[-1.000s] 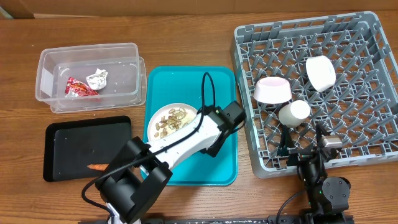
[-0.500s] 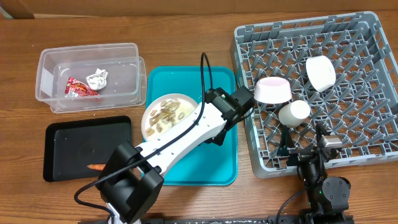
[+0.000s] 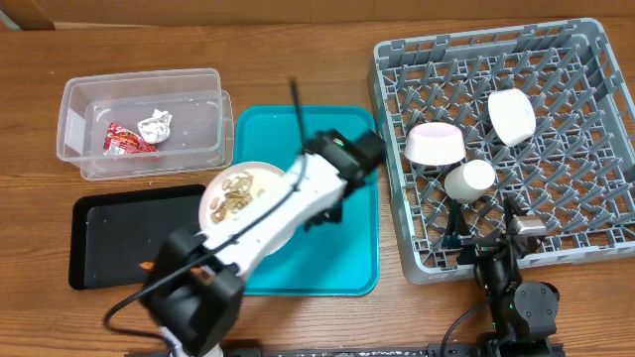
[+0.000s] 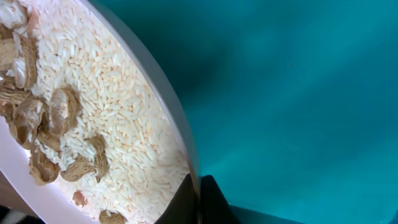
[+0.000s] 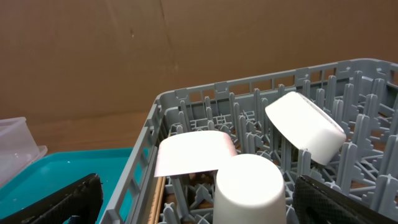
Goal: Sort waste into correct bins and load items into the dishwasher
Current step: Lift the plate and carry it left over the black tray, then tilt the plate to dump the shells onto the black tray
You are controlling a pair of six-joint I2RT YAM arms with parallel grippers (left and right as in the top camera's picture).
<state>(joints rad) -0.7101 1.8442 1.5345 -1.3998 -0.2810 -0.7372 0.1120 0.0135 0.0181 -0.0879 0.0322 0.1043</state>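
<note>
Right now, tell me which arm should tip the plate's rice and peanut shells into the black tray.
Left. The left gripper grips the plate at its rim, and the plate hangs beside the black tray. The right arm sits at the dish rack, near side, holding nothing.

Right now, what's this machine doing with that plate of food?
The left arm's end effector grips a plate of rice and peanut shells by its rim, holding it over the left edge of the teal tray, near the black tray. The right end effector sits open and idle by the grey rack, which already holds a pink bowl, a white bowl and a white cup.
</note>
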